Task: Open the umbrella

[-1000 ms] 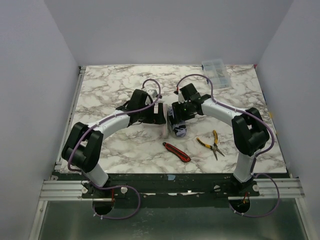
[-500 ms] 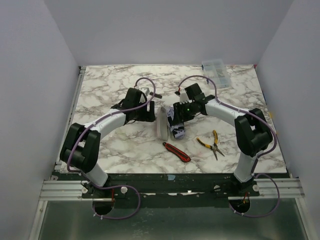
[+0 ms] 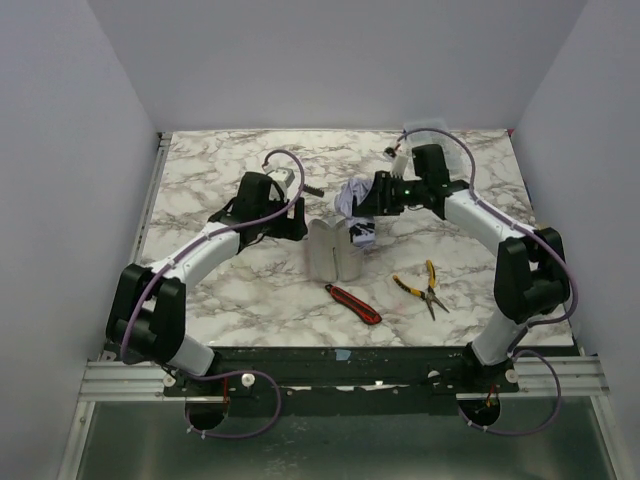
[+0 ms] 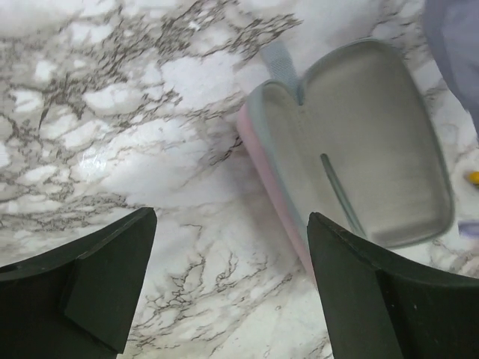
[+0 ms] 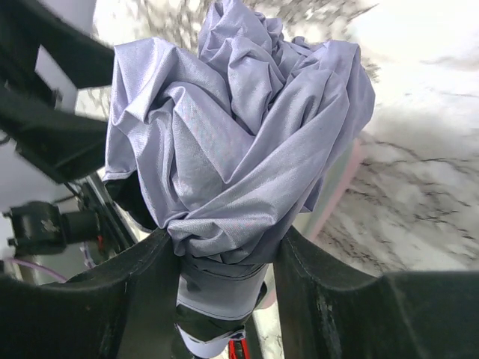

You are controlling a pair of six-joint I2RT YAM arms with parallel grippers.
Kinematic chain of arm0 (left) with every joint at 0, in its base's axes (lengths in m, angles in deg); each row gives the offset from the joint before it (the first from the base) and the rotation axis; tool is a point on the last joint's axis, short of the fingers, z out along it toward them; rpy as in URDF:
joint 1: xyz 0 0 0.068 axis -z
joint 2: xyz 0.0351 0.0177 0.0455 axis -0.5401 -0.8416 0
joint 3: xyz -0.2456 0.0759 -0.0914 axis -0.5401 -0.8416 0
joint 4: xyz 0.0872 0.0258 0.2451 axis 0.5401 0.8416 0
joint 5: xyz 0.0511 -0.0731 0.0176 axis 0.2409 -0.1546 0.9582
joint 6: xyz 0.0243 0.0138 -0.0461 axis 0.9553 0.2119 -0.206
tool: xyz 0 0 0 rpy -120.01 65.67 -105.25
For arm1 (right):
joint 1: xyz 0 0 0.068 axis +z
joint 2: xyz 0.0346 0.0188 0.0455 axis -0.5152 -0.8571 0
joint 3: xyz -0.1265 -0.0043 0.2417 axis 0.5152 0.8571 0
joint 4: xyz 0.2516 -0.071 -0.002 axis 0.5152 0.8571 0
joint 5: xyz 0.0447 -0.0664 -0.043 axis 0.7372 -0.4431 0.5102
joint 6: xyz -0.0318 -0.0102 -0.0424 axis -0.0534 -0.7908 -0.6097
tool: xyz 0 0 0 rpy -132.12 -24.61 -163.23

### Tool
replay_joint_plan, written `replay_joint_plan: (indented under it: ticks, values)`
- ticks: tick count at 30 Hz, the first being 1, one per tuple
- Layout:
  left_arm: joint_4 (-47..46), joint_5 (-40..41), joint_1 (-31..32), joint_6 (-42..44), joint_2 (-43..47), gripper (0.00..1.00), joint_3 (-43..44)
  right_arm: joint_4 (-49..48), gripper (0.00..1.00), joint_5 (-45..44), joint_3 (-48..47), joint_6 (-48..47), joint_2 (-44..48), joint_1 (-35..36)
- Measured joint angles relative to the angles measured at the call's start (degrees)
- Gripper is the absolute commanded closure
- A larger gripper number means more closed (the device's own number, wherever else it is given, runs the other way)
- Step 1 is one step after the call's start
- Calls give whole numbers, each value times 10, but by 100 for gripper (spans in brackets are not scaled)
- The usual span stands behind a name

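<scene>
The umbrella (image 5: 239, 134) is a crumpled bundle of pale lavender fabric with a black band and a pale stub at its lower end. My right gripper (image 5: 224, 239) is shut on it, and the fabric bulges out past the fingers. In the top view the right gripper (image 3: 372, 205) holds the umbrella (image 3: 352, 195) above the table's middle. Just left of it, my left gripper (image 3: 297, 215) stands open over bare marble. In the left wrist view nothing lies between the left gripper's (image 4: 232, 224) fingers.
An open case (image 3: 333, 252), grey inside with a pink edge, lies below the umbrella; the left wrist view shows the case (image 4: 367, 149) to the right of the fingers. A red utility knife (image 3: 353, 304) and yellow pliers (image 3: 425, 287) lie near the front edge.
The right gripper has lifted the umbrella up and back, out of the case. The case is open on the table. The left gripper has drawn back to the left.
</scene>
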Motion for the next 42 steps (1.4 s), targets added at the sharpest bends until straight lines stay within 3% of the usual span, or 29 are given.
replay_joint_plan:
  ticks: [6,12,19,27,34,42]
  values:
    - [0,-102,10,115,44,19,22,-21,100,17,-8,47,1,-82]
    - [76,-122,97,232,-46,28,180,-17,100,17,-11,55,5,-150]
    - [195,-59,149,295,-200,39,291,11,100,11,-11,46,39,-174]
    - [314,64,143,386,-257,42,287,19,100,11,-11,33,51,-176]
    - [357,117,55,428,-257,42,278,29,100,11,-11,23,51,-177]
    - [388,175,-127,477,-256,44,245,45,100,11,-11,2,49,-177]
